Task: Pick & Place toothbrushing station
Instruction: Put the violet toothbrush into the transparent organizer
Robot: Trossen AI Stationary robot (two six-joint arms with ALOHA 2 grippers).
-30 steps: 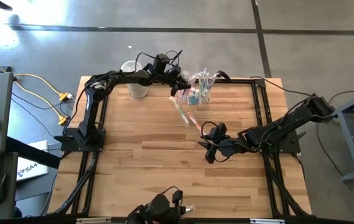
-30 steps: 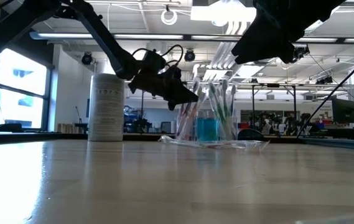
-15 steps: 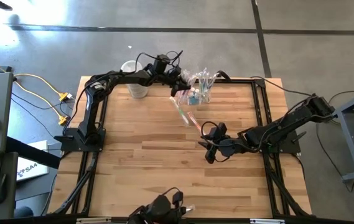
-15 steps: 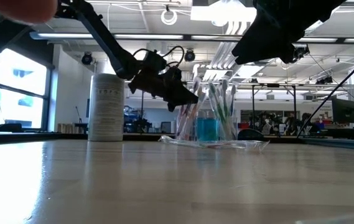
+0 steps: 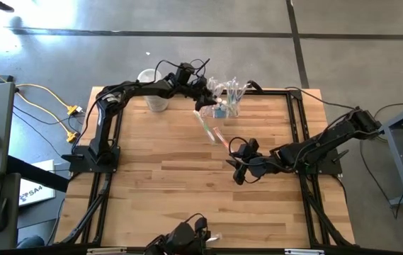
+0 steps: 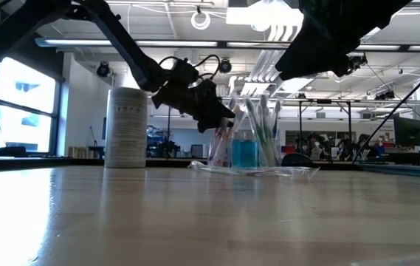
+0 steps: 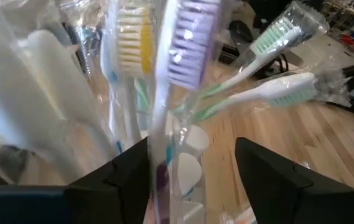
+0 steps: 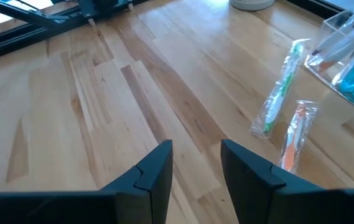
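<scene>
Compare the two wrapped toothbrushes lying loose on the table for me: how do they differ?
The green toothbrush has a green and white handle; the orange toothbrush is orange and white. In the right wrist view the green one lies closer to the clear toothbrushing station, the orange one closer to the right gripper. Both lie flat on the wood in clear wrappers.

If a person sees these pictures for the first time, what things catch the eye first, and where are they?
The clear toothbrushing station, full of wrapped toothbrushes, stands at the table's far edge, and the left gripper is right at it with open fingers. Two wrapped toothbrushes lie loose on the wood just in front of the station. The right gripper hangs over the table's middle, holding nothing.
</scene>
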